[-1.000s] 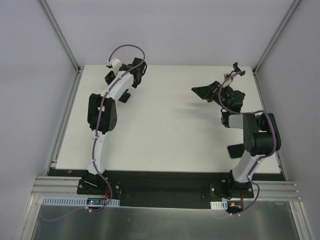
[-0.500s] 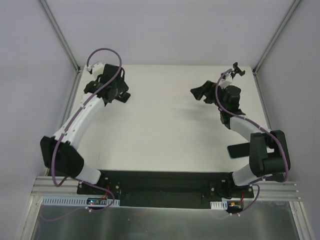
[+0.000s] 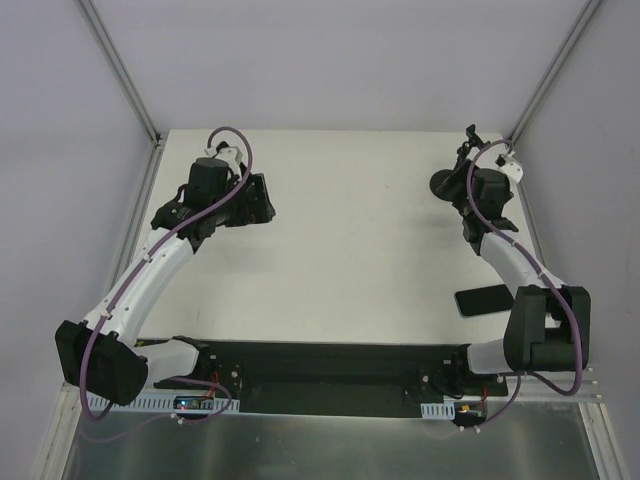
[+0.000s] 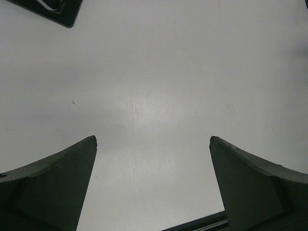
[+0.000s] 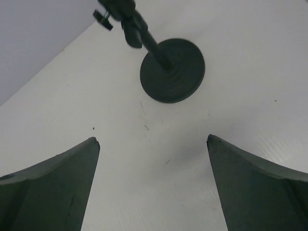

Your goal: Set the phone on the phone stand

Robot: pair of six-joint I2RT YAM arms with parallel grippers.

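The right fingers (image 5: pixel 45 190) stand wide apart with nothing between them; only bare white worktop (image 3: pixel 350 250) shows in the gap. Just ahead of the fingertips, and not touching them, stands the phone stand (image 5: pixel 182 72): its round black disc base rests flat on the worktop, and its thin upright arm rises from the disc towards the wrist camera, with a small knob near the top. In the top view the stand sits near the far right corner of the worktop, with the right arm stretched out to it. The left fingers (image 4: pixel 48 190) are likewise spread wide and hold nothing, hanging over bare worktop. A dark flat object (image 4: pixel 55 8) is cut off at the upper left corner of the left wrist view; what it is cannot be told. The left arm reaches towards the far left part of the worktop. The phone (image 3: pixel 483 299) lies flat, face up, near the front right edge of the worktop, just beside the right arm's elbow and well apart from the phone stand.
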